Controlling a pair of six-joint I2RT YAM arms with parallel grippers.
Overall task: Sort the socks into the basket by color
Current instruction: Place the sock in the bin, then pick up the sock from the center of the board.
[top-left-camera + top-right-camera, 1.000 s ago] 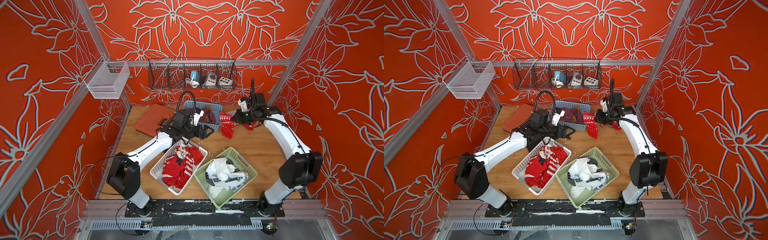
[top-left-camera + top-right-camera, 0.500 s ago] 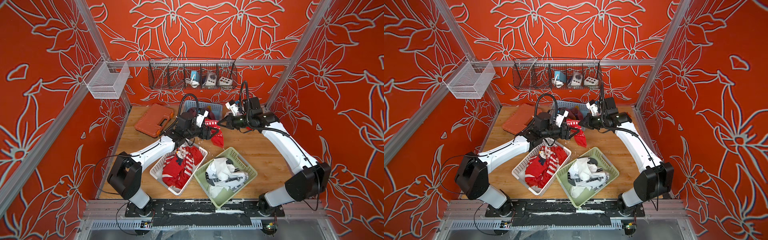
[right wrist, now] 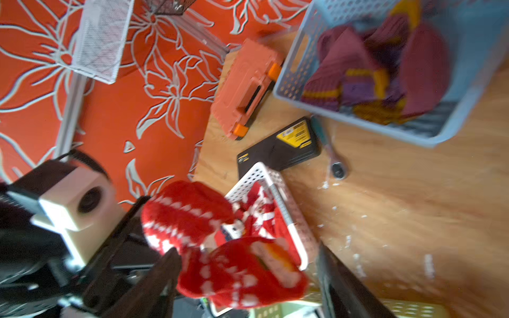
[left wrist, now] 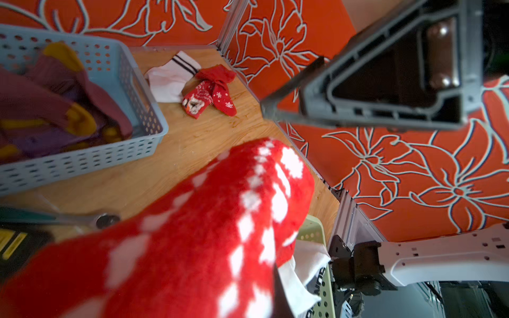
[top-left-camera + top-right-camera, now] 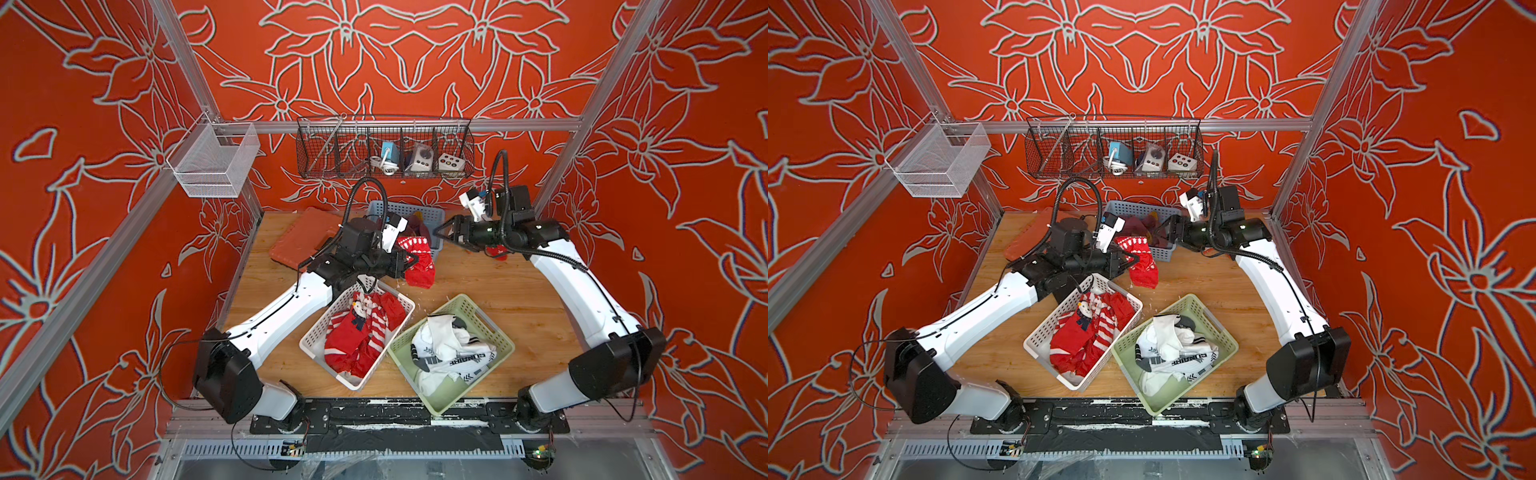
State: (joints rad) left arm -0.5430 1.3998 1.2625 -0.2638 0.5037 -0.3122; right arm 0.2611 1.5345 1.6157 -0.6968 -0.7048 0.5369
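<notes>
In both top views a red sock (image 5: 419,261) (image 5: 1143,262) with white marks hangs above the table, my left gripper (image 5: 409,261) shut on it. It fills the left wrist view as a red sock (image 4: 206,234). My right gripper (image 5: 441,232) (image 5: 1168,231) stands open just right of it, by the blue basket (image 5: 432,212) of purple socks (image 3: 358,68). In the right wrist view the sock (image 3: 220,247) shows between the spread fingers of my right gripper (image 3: 248,278). The white basket (image 5: 311,347) holds red socks (image 5: 357,332). White socks (image 5: 449,349) lie in the green basket (image 5: 500,332).
A red sock pair (image 4: 210,93) and a white sock (image 4: 168,79) lie loose at the table's far right. An orange case (image 5: 297,239), a black case (image 3: 278,148) and a ratchet (image 3: 338,169) lie at the back left. A wire rack (image 5: 384,149) hangs on the back wall.
My right gripper carried the red sock leftward to the left gripper. The left gripper shut on it; the right one opened and let go.
</notes>
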